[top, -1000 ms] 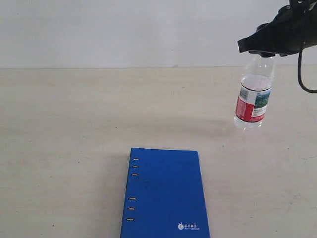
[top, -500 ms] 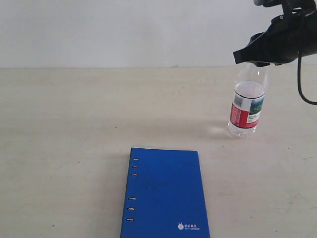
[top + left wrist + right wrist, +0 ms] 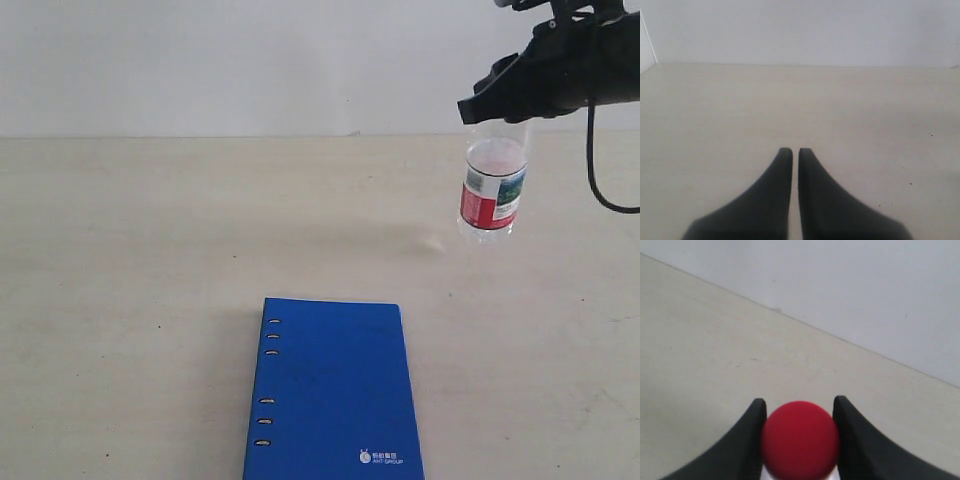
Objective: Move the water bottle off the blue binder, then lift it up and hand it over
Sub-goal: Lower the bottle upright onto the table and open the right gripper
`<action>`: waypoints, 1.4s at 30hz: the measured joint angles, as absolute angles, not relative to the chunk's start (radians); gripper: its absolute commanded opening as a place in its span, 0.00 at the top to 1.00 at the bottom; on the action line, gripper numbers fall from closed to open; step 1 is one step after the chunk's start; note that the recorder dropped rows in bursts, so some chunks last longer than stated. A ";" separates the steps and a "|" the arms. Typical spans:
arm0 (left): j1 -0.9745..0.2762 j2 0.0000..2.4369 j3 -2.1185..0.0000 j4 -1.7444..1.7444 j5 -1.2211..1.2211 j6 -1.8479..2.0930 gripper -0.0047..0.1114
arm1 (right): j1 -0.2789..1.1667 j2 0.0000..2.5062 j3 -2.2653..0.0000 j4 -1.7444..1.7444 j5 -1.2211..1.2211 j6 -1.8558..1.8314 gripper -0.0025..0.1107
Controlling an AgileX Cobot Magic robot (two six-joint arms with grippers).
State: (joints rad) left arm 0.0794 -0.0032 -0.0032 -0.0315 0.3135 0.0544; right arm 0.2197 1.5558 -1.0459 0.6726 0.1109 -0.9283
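Observation:
The water bottle [image 3: 492,190], clear with a red, white and green-blue label, hangs in the air at the right of the exterior view, off the table. My right gripper [image 3: 497,108] is shut on its neck from above. In the right wrist view the red cap [image 3: 800,438] fills the gap between the two black fingers [image 3: 751,440]. The blue binder [image 3: 333,393] lies flat at the front middle of the table, rivets along its left spine edge, nothing on it. My left gripper [image 3: 795,151] shows only in its wrist view, jaws together over bare table, holding nothing.
The beige table [image 3: 150,260] runs back to a white wall [image 3: 250,60]. A faint wet or shiny mark [image 3: 432,243] lies on the table left of the bottle. The left arm is outside the exterior view.
The bottle went down to the table half a second ago and is lifted again now. The right gripper and bottle have shifted a little to the left. The binder stayed put.

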 measured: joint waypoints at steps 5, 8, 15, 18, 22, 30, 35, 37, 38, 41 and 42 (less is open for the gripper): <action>0.079 -0.003 -0.003 -0.031 0.314 0.054 0.92 | 0.220 1.563 -1.046 0.749 0.057 -0.934 0.98; 0.079 -0.003 -0.003 -0.031 0.314 0.054 0.92 | 0.220 1.592 -1.046 0.768 0.059 -0.934 0.98; 0.079 -0.003 -0.003 -0.031 0.314 0.054 0.92 | 0.220 1.621 -1.048 0.781 0.045 -0.935 0.98; 0.079 -0.003 -0.003 -0.031 0.314 0.054 0.92 | 0.220 1.621 -1.048 0.784 0.045 -0.933 0.98; 0.079 -0.003 -0.003 -0.031 0.314 0.054 0.92 | 0.220 1.621 -1.048 0.784 0.048 -0.925 0.79; 0.079 -0.003 -0.003 -0.031 0.314 0.054 0.92 | 0.220 1.621 -1.048 0.784 0.061 -0.919 0.05; 0.079 -0.003 -0.003 -0.031 0.314 0.054 0.92 | 0.220 1.621 -1.048 0.783 0.053 -0.915 0.05; 0.079 -0.003 -0.003 -0.031 0.314 0.054 0.92 | 0.220 1.621 -1.048 0.783 0.051 -0.915 0.05; 0.079 -0.003 -0.003 -0.031 0.314 0.054 0.92 | 0.220 1.621 -1.048 0.783 0.047 -0.915 0.05; 0.079 -0.003 -0.003 -0.031 0.314 0.054 0.92 | 0.220 1.619 -1.048 0.781 0.022 -0.915 0.05; 0.079 -0.003 -0.003 -0.031 0.314 0.054 0.92 | 0.220 1.611 -1.046 0.781 0.013 -0.915 0.05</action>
